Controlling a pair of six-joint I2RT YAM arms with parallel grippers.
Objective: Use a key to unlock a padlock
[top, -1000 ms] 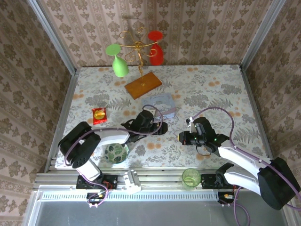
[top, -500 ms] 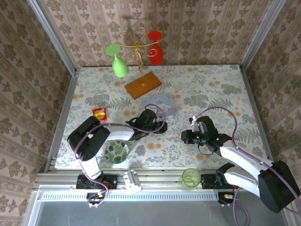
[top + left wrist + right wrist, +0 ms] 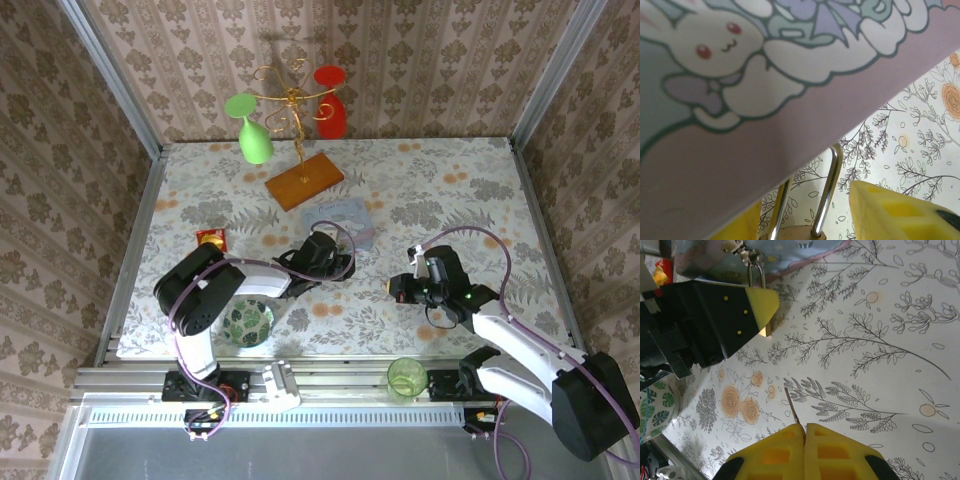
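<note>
1. Padlock [image 3: 797, 235] sits right by the bunny tin [image 3: 740, 75], left hand [image 3: 810, 222] closing on its brass body.
2. Right hand [image 3: 804, 432] is pinched together on the key [image 3: 792, 410], tip poking out over the counter [image 3: 880, 315], well apart from the padlock.

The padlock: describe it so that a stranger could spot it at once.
Find the pale blue bunny tin in the middle of the floral table. At its near edge, between the left gripper's yellow fingers, sits the padlock. It is tiny, with a brass body and thin silvery shackle, unlike the flat tin.
</note>
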